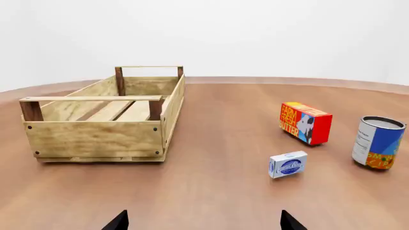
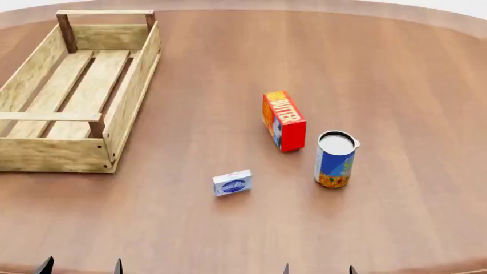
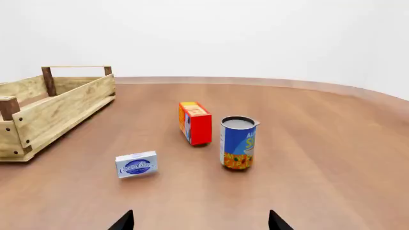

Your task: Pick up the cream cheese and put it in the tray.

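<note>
Counting what's sitting on the brown wooden table (image 2: 396, 68): one long pale slatted-wood crate with dark corner posts (image 2: 129, 85), one small flat white-and-blue cream cheese box (image 2: 232, 183), one red-orange butter box (image 2: 284, 120), one blue-and-orange can (image 2: 335, 159). Four items showing, each a single.

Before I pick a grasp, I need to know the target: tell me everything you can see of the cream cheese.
The cream cheese is a small flat rectangular box, white and pale blue, with a dark blue oval logo on its front. It looks like printed card. It stands on a long edge on the wooden table, free of the grippers, touching nothing else, apart from the tray, the butter box and the can.
</note>
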You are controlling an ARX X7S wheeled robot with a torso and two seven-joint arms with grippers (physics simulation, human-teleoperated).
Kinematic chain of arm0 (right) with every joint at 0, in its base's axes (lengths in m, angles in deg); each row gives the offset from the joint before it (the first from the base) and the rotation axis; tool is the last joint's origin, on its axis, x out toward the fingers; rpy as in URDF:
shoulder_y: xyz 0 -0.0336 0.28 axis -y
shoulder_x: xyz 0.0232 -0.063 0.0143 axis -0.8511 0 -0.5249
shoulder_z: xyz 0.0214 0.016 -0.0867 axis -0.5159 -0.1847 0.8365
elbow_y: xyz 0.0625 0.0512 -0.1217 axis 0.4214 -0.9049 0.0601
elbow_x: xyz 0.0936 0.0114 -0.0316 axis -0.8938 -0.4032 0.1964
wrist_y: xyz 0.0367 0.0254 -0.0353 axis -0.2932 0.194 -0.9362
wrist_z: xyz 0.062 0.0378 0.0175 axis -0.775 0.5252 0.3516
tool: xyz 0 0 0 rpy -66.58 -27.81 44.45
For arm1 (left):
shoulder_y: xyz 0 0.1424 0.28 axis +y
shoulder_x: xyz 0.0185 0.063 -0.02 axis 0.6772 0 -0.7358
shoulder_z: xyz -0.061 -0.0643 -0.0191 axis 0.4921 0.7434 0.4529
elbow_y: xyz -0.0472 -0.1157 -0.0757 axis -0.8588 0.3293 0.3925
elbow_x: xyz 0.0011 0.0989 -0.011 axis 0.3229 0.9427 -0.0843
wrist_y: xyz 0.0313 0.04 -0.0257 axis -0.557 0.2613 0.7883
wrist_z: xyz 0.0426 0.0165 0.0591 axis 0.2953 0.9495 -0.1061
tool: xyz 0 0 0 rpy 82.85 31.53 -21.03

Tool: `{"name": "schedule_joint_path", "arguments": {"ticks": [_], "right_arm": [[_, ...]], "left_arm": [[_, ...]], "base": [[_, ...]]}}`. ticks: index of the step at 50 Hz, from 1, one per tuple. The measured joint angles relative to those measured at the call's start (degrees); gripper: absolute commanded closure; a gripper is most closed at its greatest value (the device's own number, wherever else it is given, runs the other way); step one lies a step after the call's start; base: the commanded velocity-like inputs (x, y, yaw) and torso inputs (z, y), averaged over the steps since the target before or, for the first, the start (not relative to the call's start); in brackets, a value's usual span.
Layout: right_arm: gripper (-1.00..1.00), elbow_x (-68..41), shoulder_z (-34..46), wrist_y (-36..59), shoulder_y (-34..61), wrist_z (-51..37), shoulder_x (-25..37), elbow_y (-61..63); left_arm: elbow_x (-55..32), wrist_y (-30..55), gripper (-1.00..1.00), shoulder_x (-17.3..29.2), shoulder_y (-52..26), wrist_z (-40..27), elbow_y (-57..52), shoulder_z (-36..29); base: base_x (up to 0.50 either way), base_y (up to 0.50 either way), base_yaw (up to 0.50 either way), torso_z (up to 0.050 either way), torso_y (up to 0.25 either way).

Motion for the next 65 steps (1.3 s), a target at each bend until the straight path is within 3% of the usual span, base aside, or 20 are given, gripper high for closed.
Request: {"name": "schedule_joint_path", "arguments": {"ticks": [65], "right_arm": [[-1.0, -5.76, 6.4, 0.05, 0.46, -7.26, 5.51, 3.75]], "left_arm": [[-4.23, 1.7, -1.0, 5.76, -0.95, -6.91, -3.76, -7.09]], "base": [[0.0, 0.0, 0.0, 0.0, 0.0]]}}
